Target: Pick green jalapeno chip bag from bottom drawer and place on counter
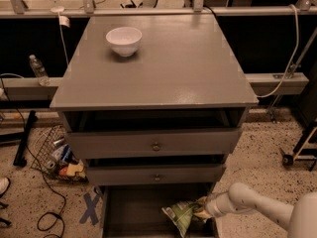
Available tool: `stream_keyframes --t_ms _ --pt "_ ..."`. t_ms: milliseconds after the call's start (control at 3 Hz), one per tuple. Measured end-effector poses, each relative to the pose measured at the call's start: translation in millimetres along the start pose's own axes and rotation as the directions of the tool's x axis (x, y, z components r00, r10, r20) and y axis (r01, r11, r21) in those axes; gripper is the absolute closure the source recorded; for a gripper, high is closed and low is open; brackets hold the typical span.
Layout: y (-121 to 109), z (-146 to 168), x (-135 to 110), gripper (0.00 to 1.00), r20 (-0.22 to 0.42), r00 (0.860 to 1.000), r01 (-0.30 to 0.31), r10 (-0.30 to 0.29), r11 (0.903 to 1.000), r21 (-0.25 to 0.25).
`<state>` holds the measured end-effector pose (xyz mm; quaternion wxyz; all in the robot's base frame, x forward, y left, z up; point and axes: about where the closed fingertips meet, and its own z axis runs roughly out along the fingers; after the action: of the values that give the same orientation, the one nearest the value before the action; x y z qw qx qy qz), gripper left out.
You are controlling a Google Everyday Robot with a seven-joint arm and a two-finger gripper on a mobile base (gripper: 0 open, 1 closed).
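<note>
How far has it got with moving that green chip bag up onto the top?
The bottom drawer stands open, so that part looks done. The gripper is down in it, at the right end of the green jalapeno chip bag; it has a grip on it. Left: lifting the bag out and setting it on the counter, which holds a white bowl.

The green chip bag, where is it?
The green jalapeno chip bag is in the open bottom drawer, toward its right side in the camera view, with the gripper at its right edge.
</note>
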<state>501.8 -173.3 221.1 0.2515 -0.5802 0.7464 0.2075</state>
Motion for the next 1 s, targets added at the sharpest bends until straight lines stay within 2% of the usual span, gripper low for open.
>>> stream_keyframes --t_ms 333,667,1000 --pt "-1 -22 2 1.00 0.043 0.999 0.010 -0.010 0.9998 -0.015" --pt "-3 -55 -1 1.00 0.137 0.990 0.050 -0.043 0.9976 -0.048" --pt "-3 -55 -1 1.00 0.137 0.990 0.050 -0.043 0.9976 -0.048"
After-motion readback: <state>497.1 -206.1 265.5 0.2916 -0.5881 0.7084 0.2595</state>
